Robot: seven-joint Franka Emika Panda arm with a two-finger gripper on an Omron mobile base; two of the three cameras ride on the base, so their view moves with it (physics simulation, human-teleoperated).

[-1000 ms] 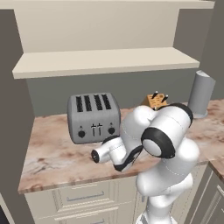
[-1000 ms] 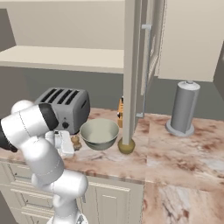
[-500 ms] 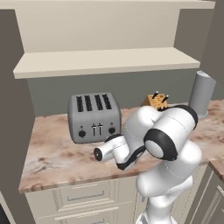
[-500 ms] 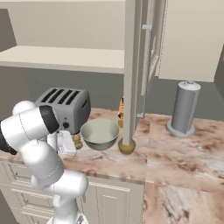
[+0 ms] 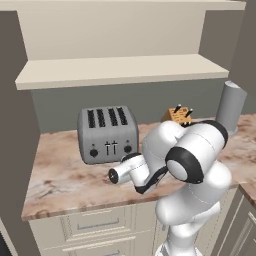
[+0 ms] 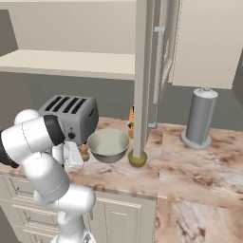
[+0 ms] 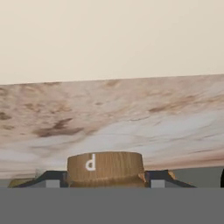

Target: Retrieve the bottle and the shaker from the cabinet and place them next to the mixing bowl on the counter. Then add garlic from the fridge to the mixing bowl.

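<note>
Low in the centre of the hand view, the tool point(image 7: 105, 183) straddles the wooden shaker point(image 7: 105, 168), whether gripping or letting go I cannot tell, lower left on the desk point(image 6: 190, 166) beside the bowl point(image 6: 108, 144) as the task asks.

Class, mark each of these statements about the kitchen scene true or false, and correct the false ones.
1. The shaker sits between the gripper's fingers. True.
2. The mixing bowl holds a garlic bulb. False: nothing shows in the bowl.
3. The toaster stands on the counter under the cabinet shelf. True.
4. The bottle stands on the cabinet shelf. False: it stands on the counter, right of the bowl.
5. The toaster has two slots. False: four slots show on top.
</note>
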